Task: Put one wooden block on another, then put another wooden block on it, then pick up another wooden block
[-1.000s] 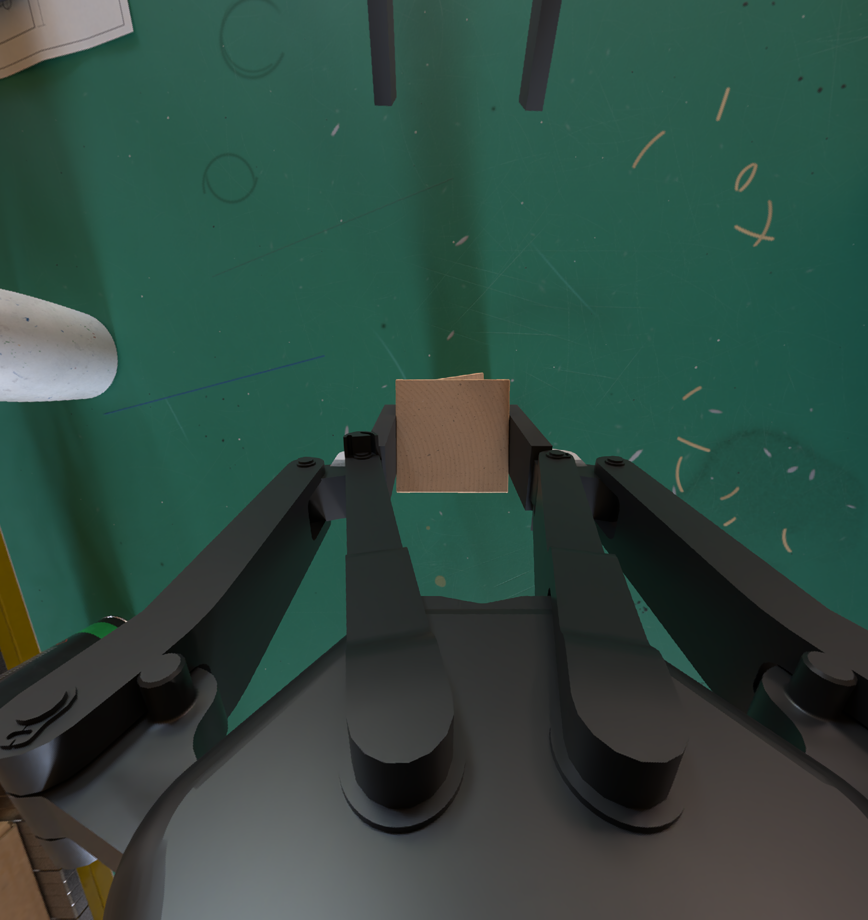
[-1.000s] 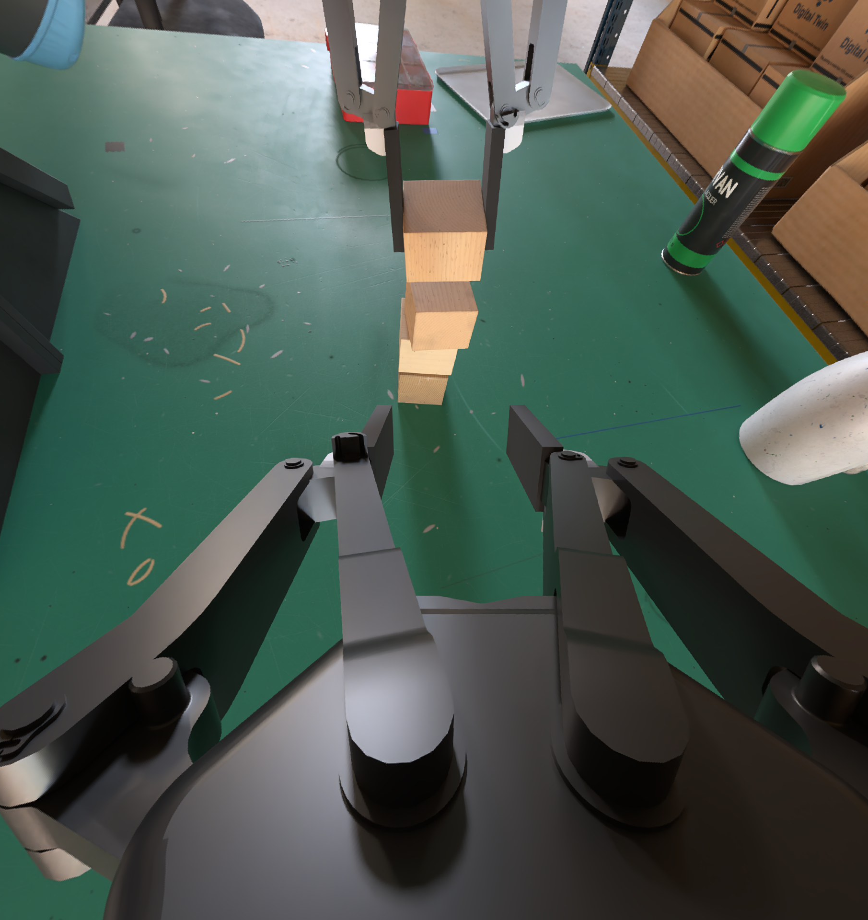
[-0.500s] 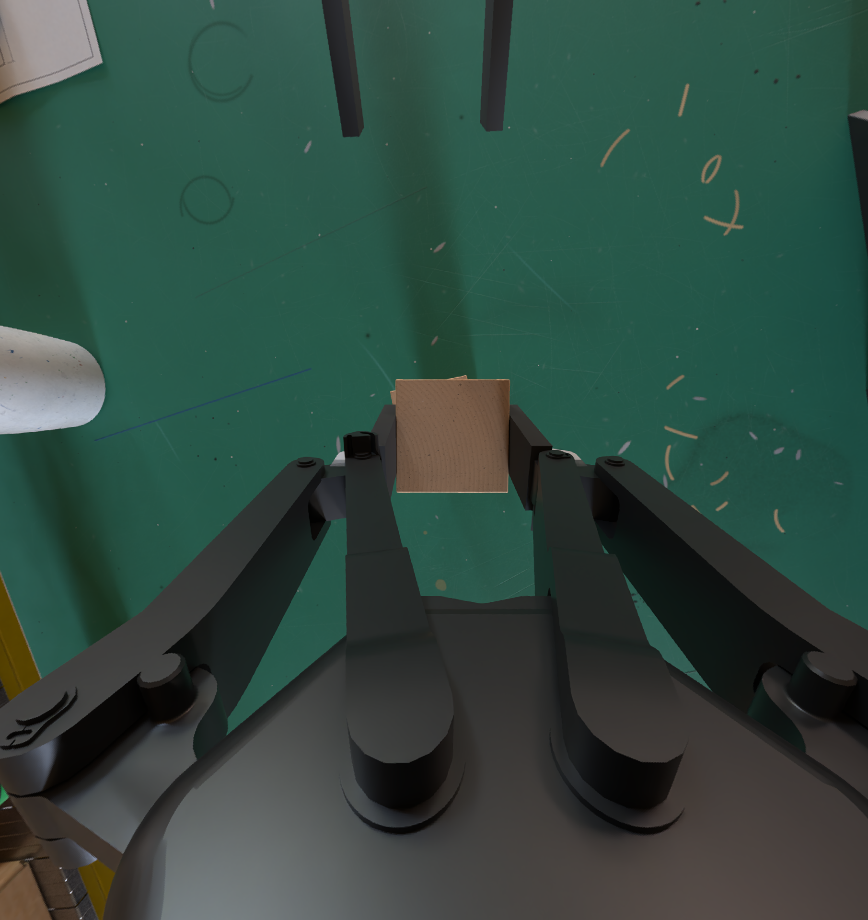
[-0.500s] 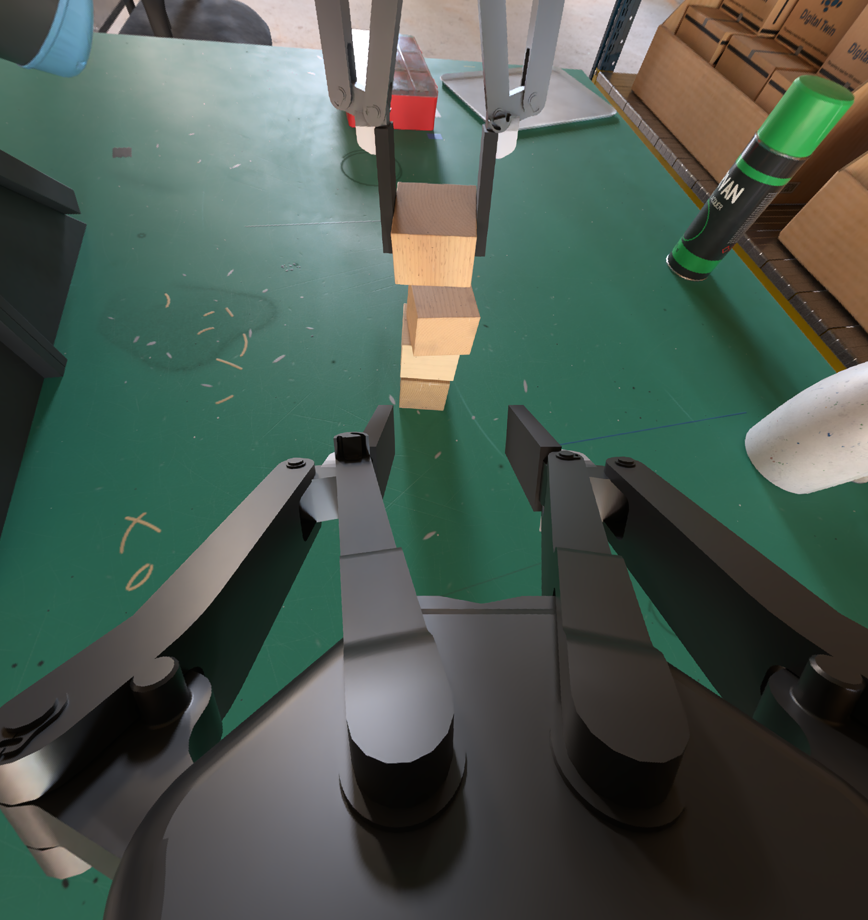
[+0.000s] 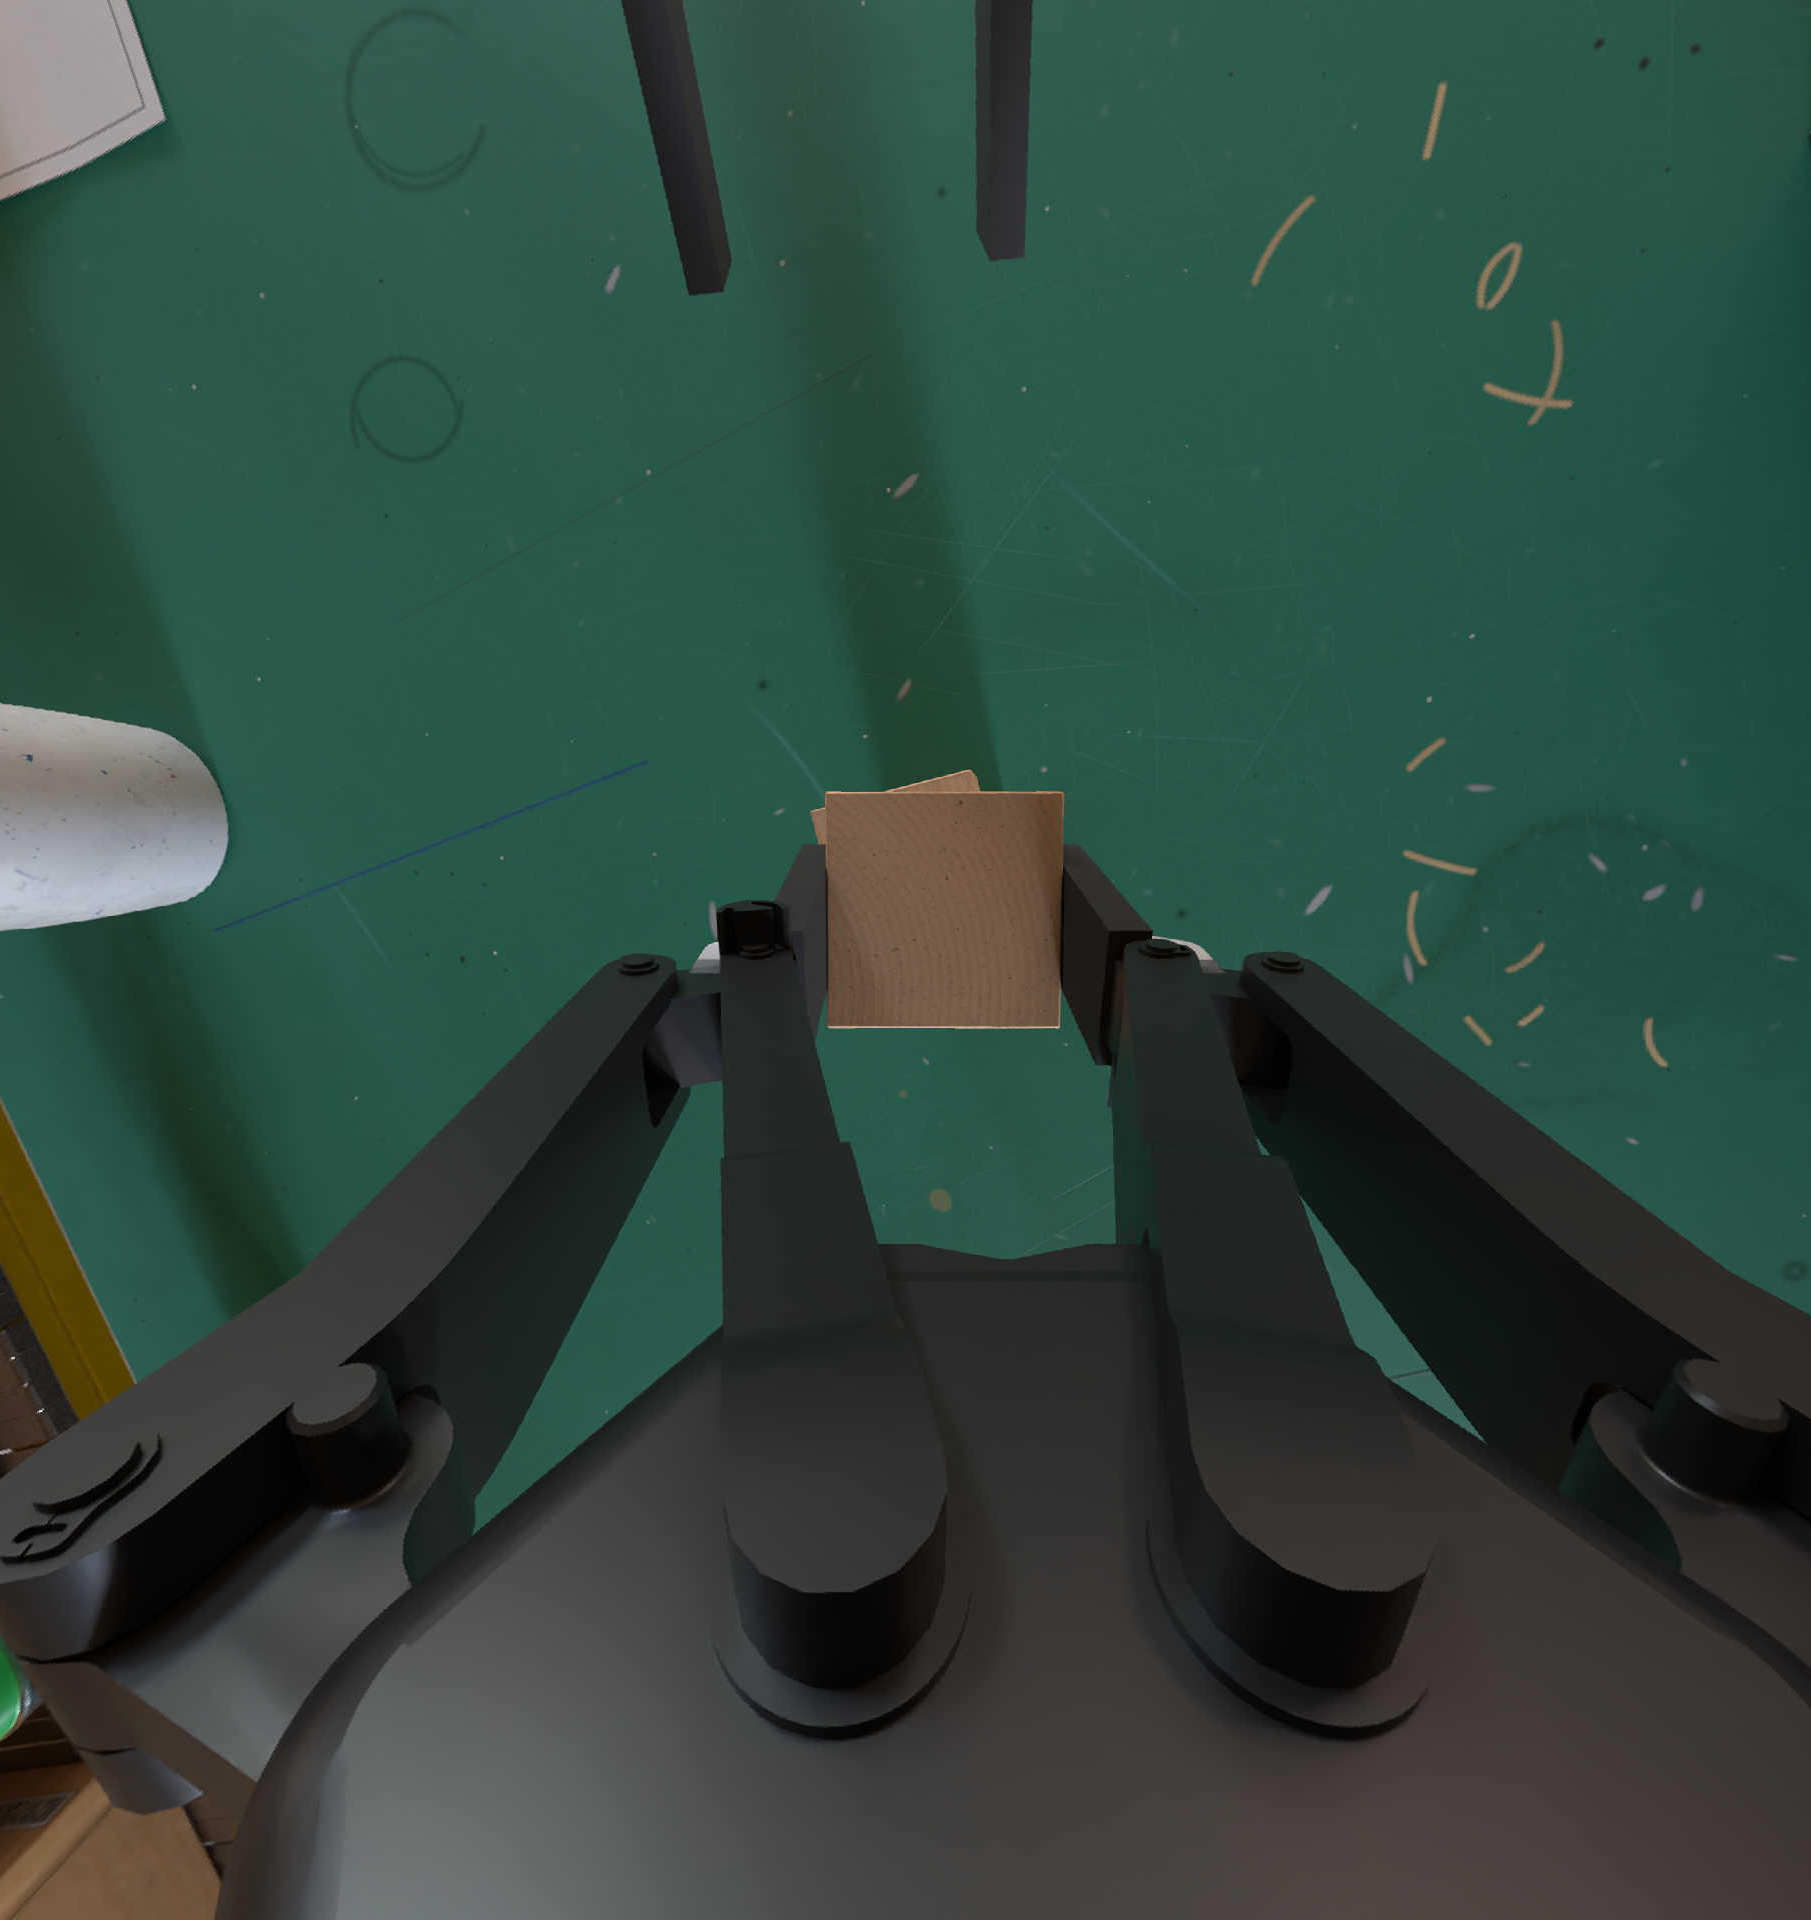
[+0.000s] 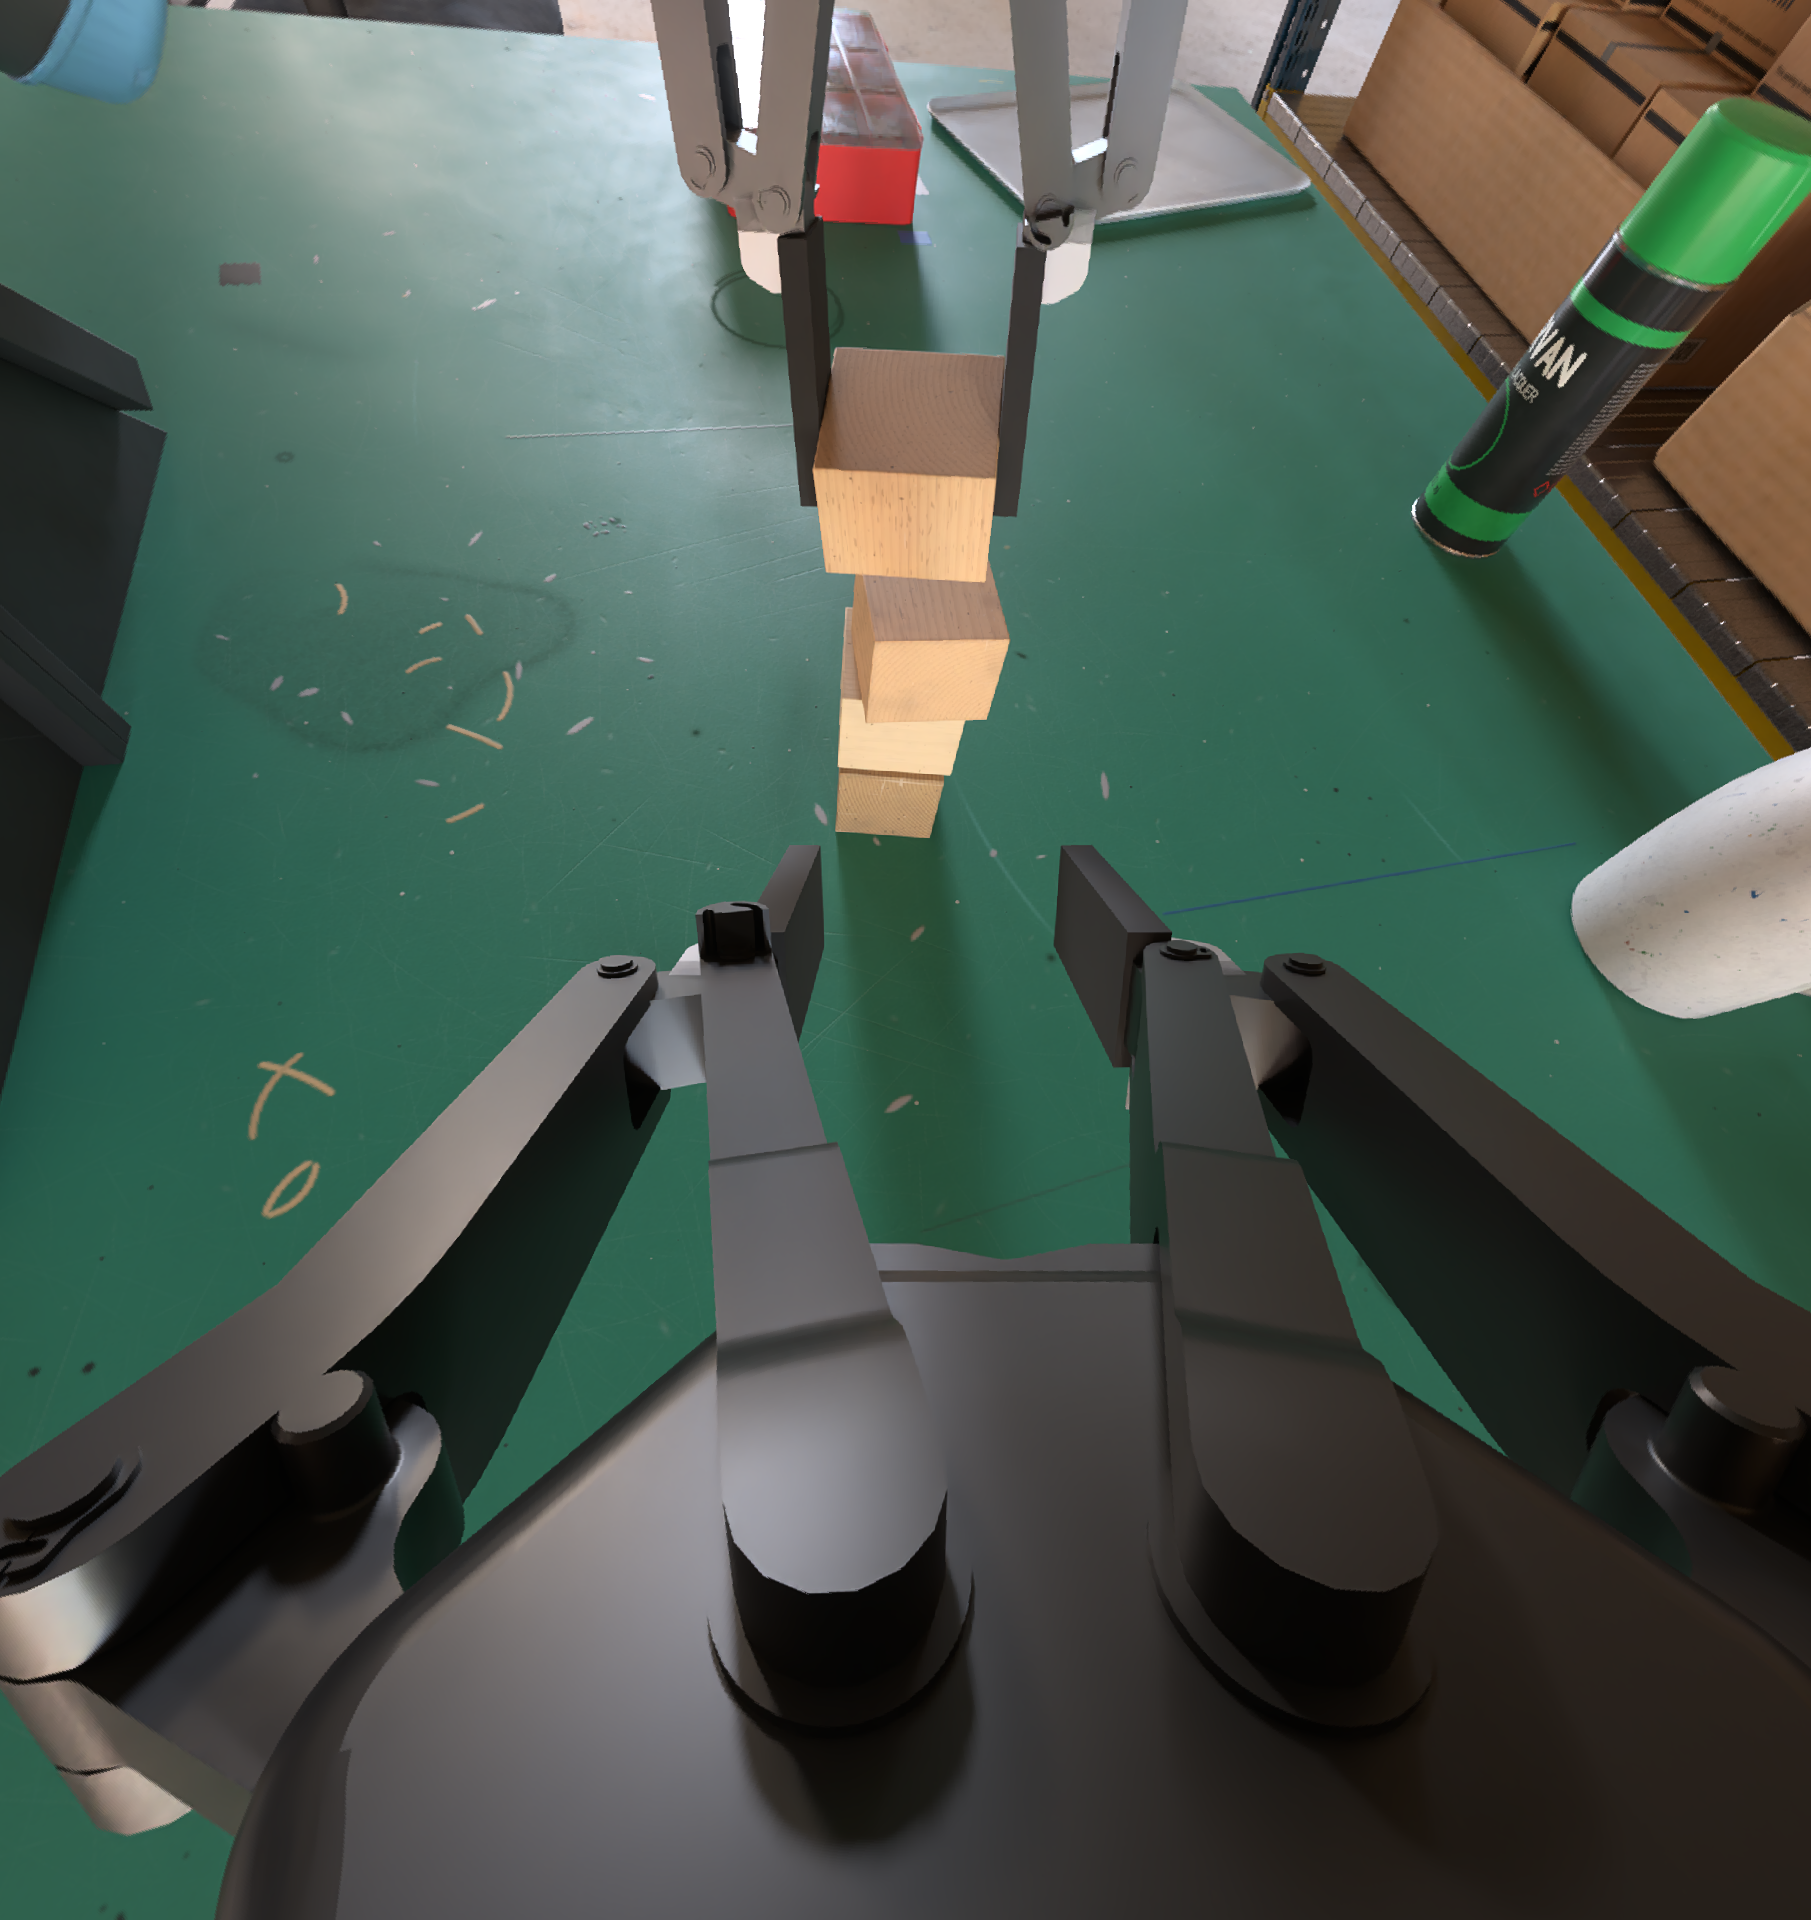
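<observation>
Left gripper [image 6: 906,416]: clamped on wooden block [image 6: 906,462], just above three-block stack [image 6: 906,707].
Right gripper [image 6: 937,914]: parted, empty, near stack.
Spray can [image 6: 1618,332]: black-green, lettered label, upright.

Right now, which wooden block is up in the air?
The top block, clamped between the left gripper fingers. It hangs above the three stacked blocks, which rest on the green table.

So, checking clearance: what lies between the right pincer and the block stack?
Only bare green mat, seen in the right wrist view, between right pincer and stack.
</observation>
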You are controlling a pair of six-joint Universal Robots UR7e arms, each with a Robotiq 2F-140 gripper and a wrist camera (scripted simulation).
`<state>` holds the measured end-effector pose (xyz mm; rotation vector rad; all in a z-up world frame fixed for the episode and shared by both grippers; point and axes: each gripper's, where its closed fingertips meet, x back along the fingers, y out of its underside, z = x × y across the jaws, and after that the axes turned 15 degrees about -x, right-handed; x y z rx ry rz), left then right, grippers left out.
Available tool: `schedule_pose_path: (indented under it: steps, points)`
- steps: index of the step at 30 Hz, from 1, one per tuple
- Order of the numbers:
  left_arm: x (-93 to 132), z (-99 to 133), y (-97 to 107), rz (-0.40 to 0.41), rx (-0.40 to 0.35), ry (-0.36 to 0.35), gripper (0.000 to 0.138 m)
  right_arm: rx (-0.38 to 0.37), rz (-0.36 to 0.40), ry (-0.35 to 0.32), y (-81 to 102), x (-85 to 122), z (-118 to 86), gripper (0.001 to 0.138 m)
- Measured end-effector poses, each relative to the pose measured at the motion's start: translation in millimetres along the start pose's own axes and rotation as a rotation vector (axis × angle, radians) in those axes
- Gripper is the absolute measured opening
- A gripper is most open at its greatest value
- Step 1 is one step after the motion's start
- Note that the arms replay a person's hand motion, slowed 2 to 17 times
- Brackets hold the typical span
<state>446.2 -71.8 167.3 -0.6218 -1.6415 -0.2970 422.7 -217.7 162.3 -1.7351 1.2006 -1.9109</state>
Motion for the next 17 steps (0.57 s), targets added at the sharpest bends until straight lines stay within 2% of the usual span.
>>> schedule_pose_path:
  steps: [17]
  points:
    - [-3.7, -1.3, 0.6, 0.012, -0.005, 0.005, 0.054, 0.005, -0.001, -0.002, -1.1, -1.6, -0.4, 0.060]
